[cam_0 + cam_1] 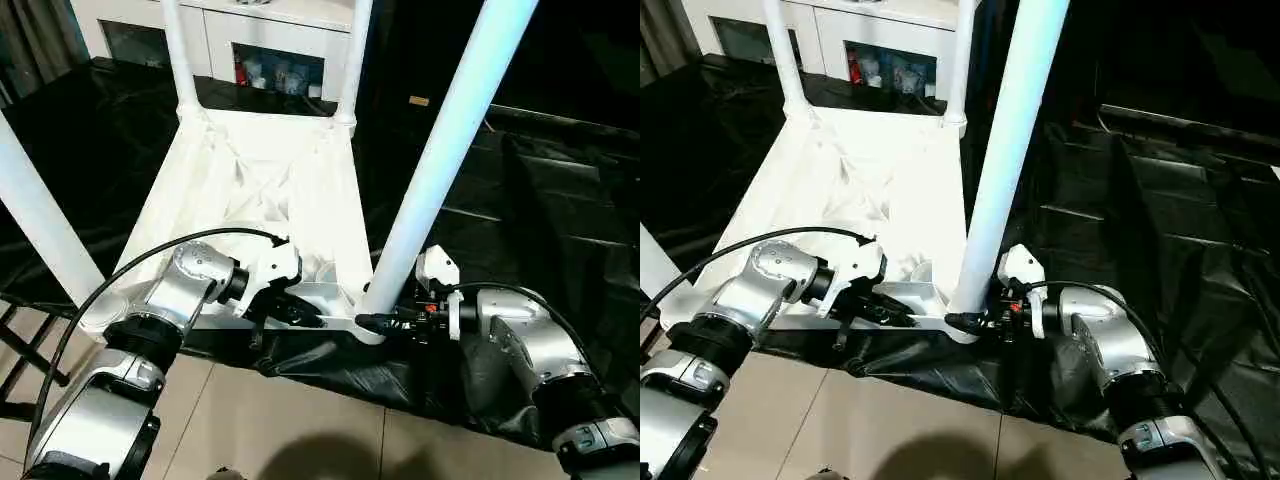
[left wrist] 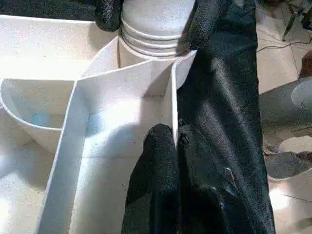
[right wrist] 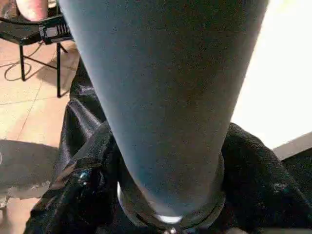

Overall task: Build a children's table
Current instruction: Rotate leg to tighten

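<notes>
Children's table [image 1: 250,190] upside down on black sheeting [image 1: 540,200], four legs up. Left tool [image 2: 178,141] pinched onto near edge rib. Right tool [image 1: 385,322] clamps near-right leg [image 1: 440,160] base. White cabinet [image 1: 260,40] far behind; black chair [image 3: 34,39] near left.

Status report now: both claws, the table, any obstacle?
Left claw shut on tabletop edge wall. Right claw shut around base of near-right leg, leg upright in its corner socket. Four legs standing. No obstacle seen; black sheet underneath.
</notes>
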Controlling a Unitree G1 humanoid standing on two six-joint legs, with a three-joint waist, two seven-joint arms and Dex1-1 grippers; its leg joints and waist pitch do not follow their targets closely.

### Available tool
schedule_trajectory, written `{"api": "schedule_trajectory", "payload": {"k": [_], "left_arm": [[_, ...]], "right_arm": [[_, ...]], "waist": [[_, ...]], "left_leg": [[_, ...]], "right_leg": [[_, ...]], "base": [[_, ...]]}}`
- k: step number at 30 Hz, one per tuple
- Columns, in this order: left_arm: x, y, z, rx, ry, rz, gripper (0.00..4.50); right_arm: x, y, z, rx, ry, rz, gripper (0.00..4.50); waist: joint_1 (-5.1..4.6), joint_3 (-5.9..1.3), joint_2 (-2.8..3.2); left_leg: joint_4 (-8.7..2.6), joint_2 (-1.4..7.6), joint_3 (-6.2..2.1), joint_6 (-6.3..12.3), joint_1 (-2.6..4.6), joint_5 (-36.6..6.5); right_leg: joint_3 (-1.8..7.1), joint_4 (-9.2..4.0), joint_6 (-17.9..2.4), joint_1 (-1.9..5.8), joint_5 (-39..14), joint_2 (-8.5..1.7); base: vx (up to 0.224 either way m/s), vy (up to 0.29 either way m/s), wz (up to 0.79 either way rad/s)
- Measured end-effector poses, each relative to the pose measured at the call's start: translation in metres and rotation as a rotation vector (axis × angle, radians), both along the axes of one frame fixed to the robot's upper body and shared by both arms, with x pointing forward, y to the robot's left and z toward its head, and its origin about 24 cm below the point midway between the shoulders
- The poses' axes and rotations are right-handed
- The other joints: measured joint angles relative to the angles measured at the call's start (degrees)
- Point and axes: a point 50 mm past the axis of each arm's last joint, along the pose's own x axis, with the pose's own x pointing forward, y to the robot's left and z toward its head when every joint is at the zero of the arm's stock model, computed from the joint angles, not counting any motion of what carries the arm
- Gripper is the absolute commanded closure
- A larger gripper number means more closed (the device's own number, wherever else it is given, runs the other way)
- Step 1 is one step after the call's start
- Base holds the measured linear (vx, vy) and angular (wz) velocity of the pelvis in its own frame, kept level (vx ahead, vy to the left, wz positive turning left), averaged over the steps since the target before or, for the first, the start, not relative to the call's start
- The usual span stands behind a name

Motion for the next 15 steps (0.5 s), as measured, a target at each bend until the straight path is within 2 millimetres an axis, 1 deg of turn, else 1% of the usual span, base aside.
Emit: {"api": "schedule_trajectory", "payload": {"k": [3,4,6,8,10,13,15], "left_arm": [[0.003,-0.003,-0.001,0.008,-0.022,0.054,4.50],[0.007,-0.008,-0.001,0.013,-0.046,0.089,4.50],[0.010,-0.014,-0.002,0.013,-0.068,0.138,4.50],[0.013,-0.024,-0.004,0.010,-0.086,0.206,4.50],[0.016,-0.036,-0.006,0.004,-0.107,0.284,4.50],[0.019,-0.052,-0.008,0.003,-0.127,0.351,4.50],[0.020,-0.058,-0.008,0.005,-0.144,0.384,4.50]], "right_arm": [[0.000,0.002,-0.006,0.040,-0.005,-0.114,1.86],[0.003,0.002,-0.008,0.044,-0.012,-0.189,1.86],[0.006,0.001,-0.010,0.042,-0.026,-0.275,1.86],[0.010,0.005,-0.014,0.047,-0.043,-0.392,1.86],[0.015,0.008,-0.018,0.068,-0.060,-0.558,1.87],[0.020,0.011,-0.021,0.092,-0.070,-0.736,1.87],[0.024,0.016,-0.022,0.098,-0.072,-0.823,1.87]], "waist": [[-0.12,-0.02,-0.02],[-0.25,-0.02,-0.03],[-0.40,-0.02,-0.02],[-0.55,-0.03,-0.04],[-0.79,-0.04,-0.05],[-1.25,-0.13,0.05],[-1.60,-0.13,0.05]], "left_leg": [[0.04,0.00,0.01,-0.03,0.12,0.0],[0.06,0.00,0.02,-0.15,0.17,-0.1],[0.04,0.01,0.06,-0.26,0.19,-0.1],[0.01,0.01,0.07,-0.27,0.27,-0.1],[0.01,-0.01,0.10,-0.28,0.29,-0.1],[-0.06,-0.07,0.14,-0.27,0.29,-0.1],[-0.05,-0.12,0.17,-0.27,0.28,-0.1]], "right_leg": [[0.04,0.04,0.0,0.08,0.0,0.00],[0.07,0.02,0.0,0.10,0.2,0.00],[0.14,-0.05,0.0,0.09,0.4,-0.02],[0.22,-0.11,0.0,0.13,0.5,-0.03],[0.37,-0.14,0.0,0.11,0.6,-0.02],[0.55,-0.44,0.2,0.13,0.9,-0.01],[0.68,-0.47,0.3,0.09,0.9,-0.01]], "base": [[0.000,0.000,0.00],[0.000,0.000,0.00],[0.000,0.000,0.00],[0.000,0.000,0.00],[0.000,0.000,0.00],[0.000,0.000,0.00],[0.000,0.000,0.00]]}}
